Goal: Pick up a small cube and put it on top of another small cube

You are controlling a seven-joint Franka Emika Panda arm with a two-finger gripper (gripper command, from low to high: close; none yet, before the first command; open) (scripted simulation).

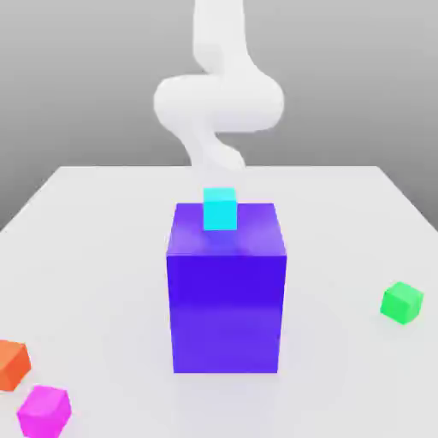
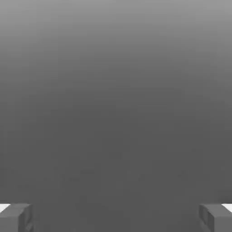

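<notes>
White bench (image 1: 103, 222) was seen carrying a blue-violet block (image 1: 227, 299) mid-surface, topped by a cyan cube (image 1: 220, 210). A magenta-pink cube (image 1: 43, 411) was placed beside an orange cube (image 1: 12, 364) near the front edge. Jaws were spread wide, nothing pinched.

Illumination in the exterior view was bright, even and diffuse, with no single source evident. The white desk (image 1: 103, 257) was close to overexposed and shadows on it were very faint. The big blue-violet block (image 1: 226, 291) cast only a pale reflection or shadow on the desk at its base, and its front face brightened slightly toward the lower part. The white arm (image 1: 218, 103) rendered soft-edged and washed out against the grey backdrop. The hand view was dim: a smooth grey gradient, lighter at one edge. No edge distortion was noted.
</notes>
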